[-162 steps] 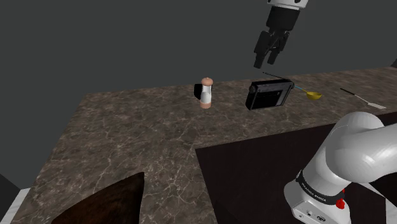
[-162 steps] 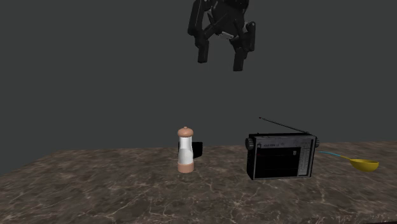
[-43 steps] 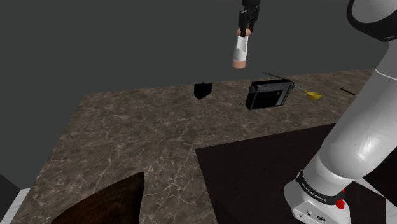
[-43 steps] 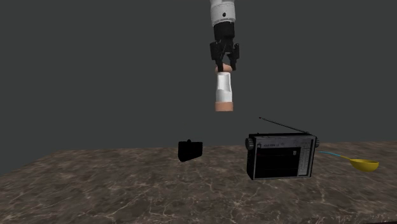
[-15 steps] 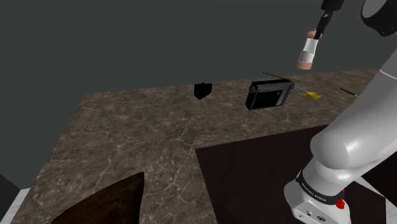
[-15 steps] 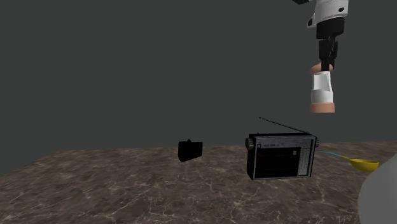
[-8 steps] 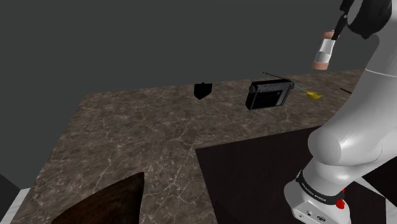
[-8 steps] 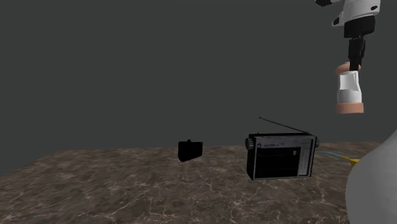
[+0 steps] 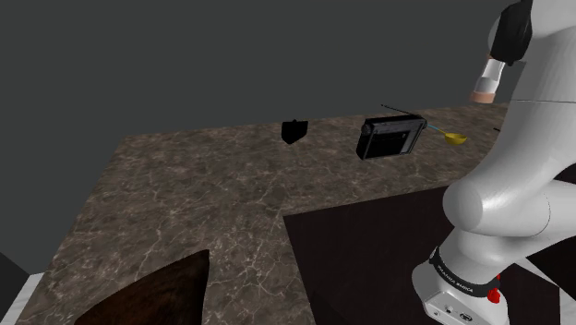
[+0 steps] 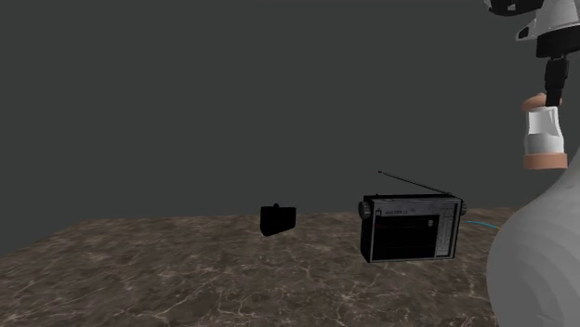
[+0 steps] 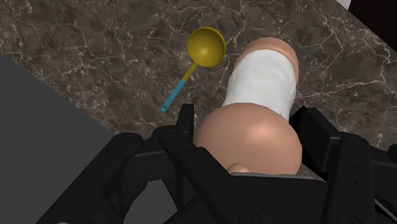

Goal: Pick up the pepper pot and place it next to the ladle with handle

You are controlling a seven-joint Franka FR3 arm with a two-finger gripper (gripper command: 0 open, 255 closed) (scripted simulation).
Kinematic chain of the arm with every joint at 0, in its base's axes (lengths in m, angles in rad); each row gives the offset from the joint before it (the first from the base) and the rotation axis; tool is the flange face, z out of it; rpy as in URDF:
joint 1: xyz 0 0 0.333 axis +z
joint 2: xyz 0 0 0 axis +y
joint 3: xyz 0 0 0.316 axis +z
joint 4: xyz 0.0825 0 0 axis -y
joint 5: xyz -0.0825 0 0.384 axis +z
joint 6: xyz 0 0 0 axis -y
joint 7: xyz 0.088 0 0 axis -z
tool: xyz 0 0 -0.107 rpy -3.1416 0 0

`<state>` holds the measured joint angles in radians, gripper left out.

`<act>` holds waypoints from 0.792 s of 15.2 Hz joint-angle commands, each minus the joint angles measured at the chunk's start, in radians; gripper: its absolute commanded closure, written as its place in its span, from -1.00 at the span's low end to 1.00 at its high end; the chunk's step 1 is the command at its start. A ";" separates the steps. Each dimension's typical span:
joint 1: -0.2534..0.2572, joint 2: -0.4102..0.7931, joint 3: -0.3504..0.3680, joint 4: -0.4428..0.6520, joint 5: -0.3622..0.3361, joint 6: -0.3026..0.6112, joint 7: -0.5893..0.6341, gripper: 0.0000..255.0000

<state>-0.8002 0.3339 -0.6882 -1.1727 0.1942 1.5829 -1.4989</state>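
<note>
Moved farther sideways than a moment ago, the gripper (image 10: 556, 82) clasps the pepper pot (image 10: 545, 137) by its knob, the pot hanging upright below it, high above the counter (image 10: 186, 269). The ladle (image 11: 205, 46) lies beneath, and the arm (image 9: 522, 185) holds its wrist pointing down.

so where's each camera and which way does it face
Shoulder view: beside and behind the stand, looking down over the counter at radio and ladle; white arm at right.
Second exterior view: low, near counter level, facing the radio's front; gripper with pepper pot upper right.
Wrist view: above the gripper, looking down past the clasped pepper pot at the ladle.
Shared: radio in the first two; ladle in shoulder and wrist.
</note>
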 commanded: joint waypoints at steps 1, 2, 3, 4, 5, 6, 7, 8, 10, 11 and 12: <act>0.010 -0.012 -0.001 -0.047 -0.007 0.038 -0.001 1.00; 0.017 -0.019 -0.001 -0.071 -0.012 0.055 0.001 1.00; 0.023 -0.025 -0.001 -0.093 -0.017 0.072 0.002 1.00; 0.028 -0.032 -0.001 -0.115 -0.021 0.088 0.003 1.00; 0.033 -0.037 -0.001 -0.136 -0.025 0.105 0.005 1.00; 0.038 -0.042 -0.001 -0.157 -0.028 0.121 0.006 1.00; 0.042 -0.047 -0.001 -0.177 -0.031 0.136 0.007 1.00; 0.046 -0.052 -0.001 -0.196 -0.034 0.152 0.008 1.00; 0.054 -0.059 0.000 -0.233 -0.039 0.182 0.010 1.00; 0.057 -0.062 0.000 -0.250 -0.041 0.197 0.011 1.00; 0.060 -0.065 0.000 -0.268 -0.043 0.212 0.011 1.00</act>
<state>-0.7469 0.2766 -0.6880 -1.4163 0.1564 1.7764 -1.4904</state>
